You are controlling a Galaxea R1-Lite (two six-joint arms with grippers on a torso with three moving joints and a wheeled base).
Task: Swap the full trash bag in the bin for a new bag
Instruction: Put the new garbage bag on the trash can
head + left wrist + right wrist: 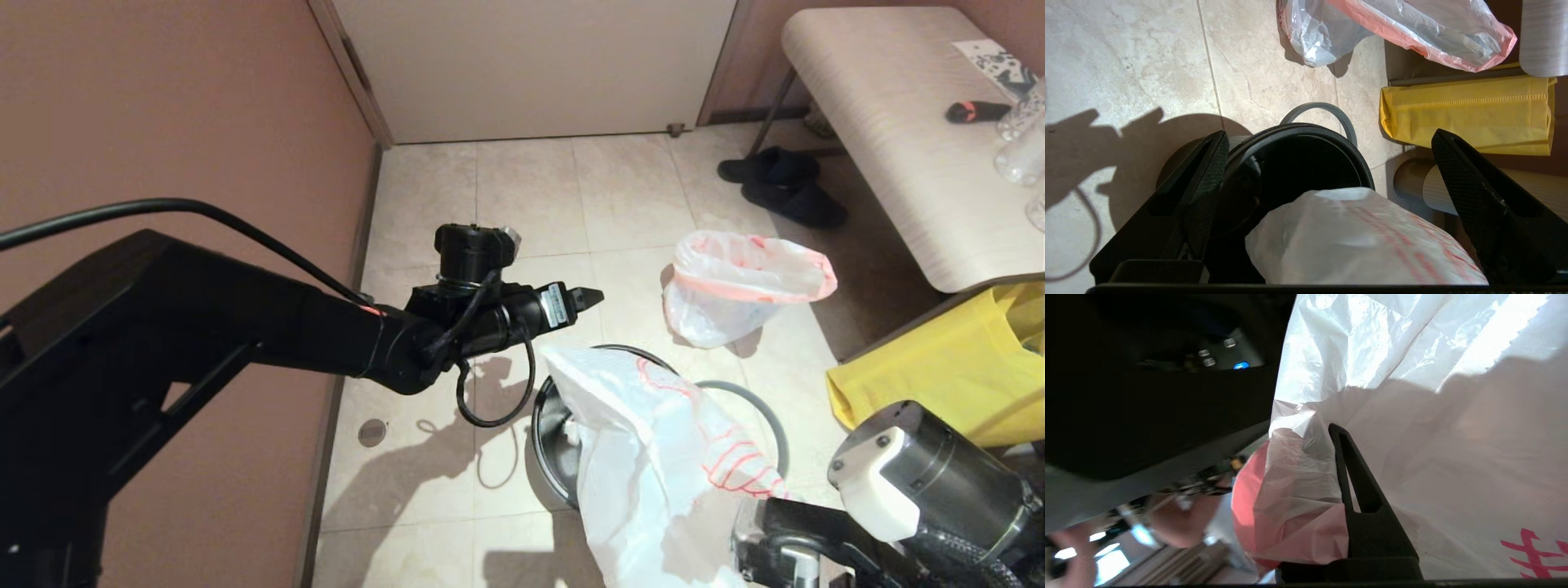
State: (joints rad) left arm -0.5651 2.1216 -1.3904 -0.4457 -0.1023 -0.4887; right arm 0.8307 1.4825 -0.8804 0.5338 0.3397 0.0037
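**A:** Which way does the new bag (653,457) run?

**B:** In the head view its long axis is a slant: one end sits low at the near edge of the picture beside the right arm, the other reaches up and away over the bin (555,441). It is limp and wrinkled, with red print down the side facing the bench (898,122). The far end covers much of the bin's mouth, though whether it touches the rim I cannot tell.

**A:** And what has hold of it?

**B:** The right gripper (1337,433). Its wrist view shows the fingers (1367,522) closed tight on the gathered plastic close to the pink-red band, with film bunched on both sides of them.

**A:** Where is the bin?

**B:** Upright on the tiled floor (522,188), in front of the robot. Its grey ring (751,408) is off and lies on the floor against the side nearer the yellow bag (939,376).

**A:** The left gripper?

**B:** The left gripper (1327,163) hangs above the bin, its fingers (1208,179) spread wide apart and gripping nothing. From its wrist camera the bin's black mouth (1306,163) and the new bag's end (1355,237) lie between them, lower down.

**A:** The full trash bag?

**B:** The full trash bag (735,286) sits on the floor beyond the bin, towards the bench, apart from both grippers. Its pink-red rim gapes open, facing up and towards the bench.
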